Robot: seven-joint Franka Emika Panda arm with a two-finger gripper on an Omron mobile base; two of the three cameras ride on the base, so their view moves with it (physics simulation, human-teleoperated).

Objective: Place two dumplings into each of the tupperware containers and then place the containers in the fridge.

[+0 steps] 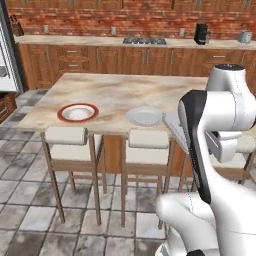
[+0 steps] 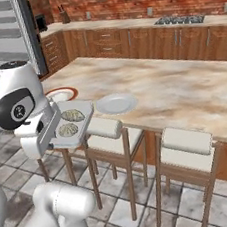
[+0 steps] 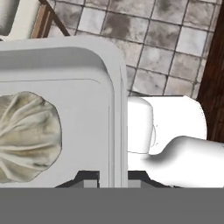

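A pale whitish-grey tupperware container hangs in the air just off the island's near edge, above the stools. Two dumplings lie in it, one towards the island and one closer to me. My gripper is shut on the container's near rim. In the hand view the rim runs between the fingertips of the gripper, and a beige dumpling fills the left. In the left base view my arm hides most of the container. The fridge stands open at the far left.
A red-rimmed plate and a pale grey plate lie on the marble island. Wooden stools with cream seats line its near side. A back counter with a stove runs along the brick wall.
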